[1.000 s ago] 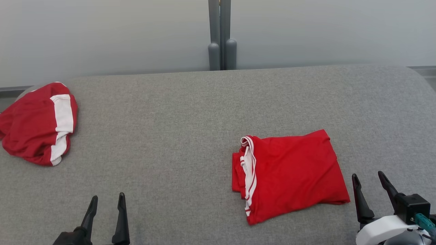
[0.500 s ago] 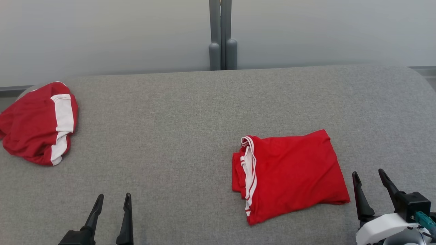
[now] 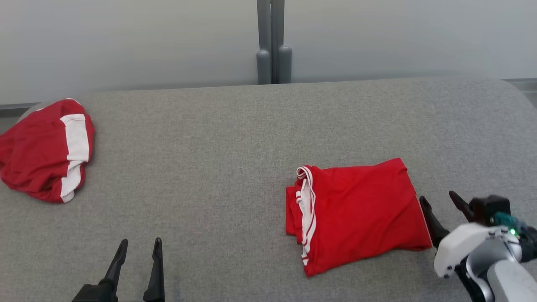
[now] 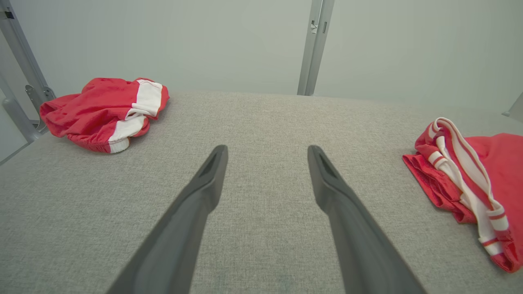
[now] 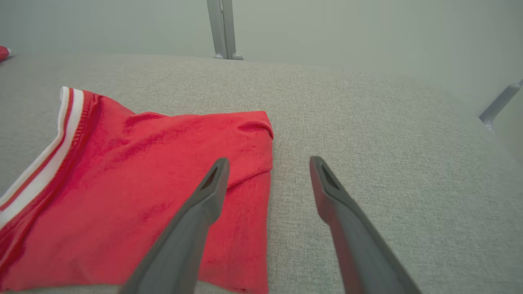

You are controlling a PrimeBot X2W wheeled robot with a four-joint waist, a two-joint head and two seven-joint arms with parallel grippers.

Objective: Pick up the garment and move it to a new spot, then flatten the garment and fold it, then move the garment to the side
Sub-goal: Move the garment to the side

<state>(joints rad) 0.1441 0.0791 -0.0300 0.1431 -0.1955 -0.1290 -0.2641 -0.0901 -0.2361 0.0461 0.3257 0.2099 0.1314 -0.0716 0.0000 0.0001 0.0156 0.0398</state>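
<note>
**Red folded shirt sits just left of the right end effector**

Red with white striped trim, the folded shirt (image 3: pixel 361 214) lies right of centre on the grey fabric tabletop (image 3: pixel 235 138). Its long axis runs left to right, slightly tilted. The right end effector (image 3: pixel 437 196) hovers at the shirt's right edge with its fingers (image 5: pixel 204 204) spread apart and holding nothing. In the right wrist view one finger is over the cloth and the other over bare fabric. The left end effector (image 3: pixel 140 240), also spread and empty, is well apart at the near left. The right arm is plainly nearer, so the sideways move probably falls to it. A crumpled red-and-white garment (image 3: pixel 42 151) rests at the far left.
</note>
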